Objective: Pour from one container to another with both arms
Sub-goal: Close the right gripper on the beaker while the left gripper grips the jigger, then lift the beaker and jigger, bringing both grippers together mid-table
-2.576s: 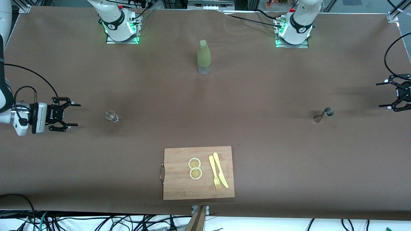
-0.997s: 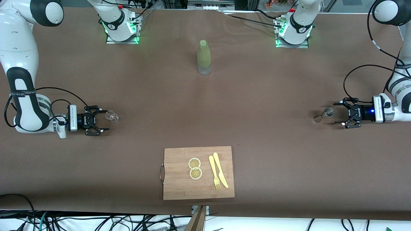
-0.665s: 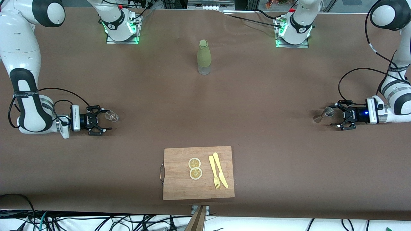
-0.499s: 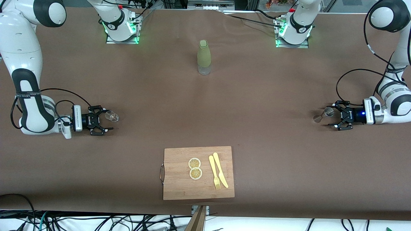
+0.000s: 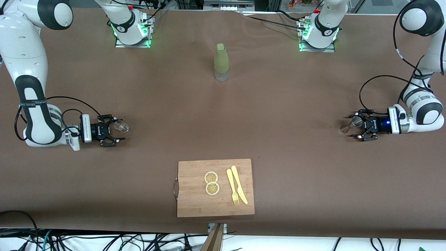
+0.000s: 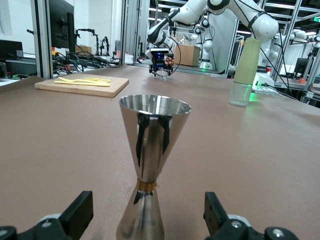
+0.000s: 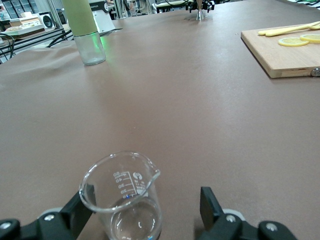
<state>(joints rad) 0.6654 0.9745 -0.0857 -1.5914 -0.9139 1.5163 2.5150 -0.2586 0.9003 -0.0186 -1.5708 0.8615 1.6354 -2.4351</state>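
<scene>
A small clear glass beaker (image 5: 122, 126) (image 7: 122, 197) with printed marks stands upright toward the right arm's end of the table. My right gripper (image 5: 117, 129) (image 7: 145, 212) lies low around it, open, with the beaker close against one finger and a clear gap to the other. A steel hourglass-shaped jigger (image 5: 350, 124) (image 6: 150, 160) stands upright toward the left arm's end. My left gripper (image 5: 352, 127) (image 6: 148, 220) is open around its lower cone, with a gap on both sides of the jigger.
A green-sleeved bottle (image 5: 221, 62) (image 6: 246, 70) (image 7: 85, 30) stands mid-table between the bases. A wooden cutting board (image 5: 195, 202) (image 6: 80, 86) (image 7: 282, 57) with lemon slices (image 5: 211, 183), a yellow fork and a yellow knife (image 5: 237, 188) lies near the front edge.
Both grippers came down and in toward the middle. The beaker now sits between the right fingers and the jigger between the left fingers. Neither container moved.
</scene>
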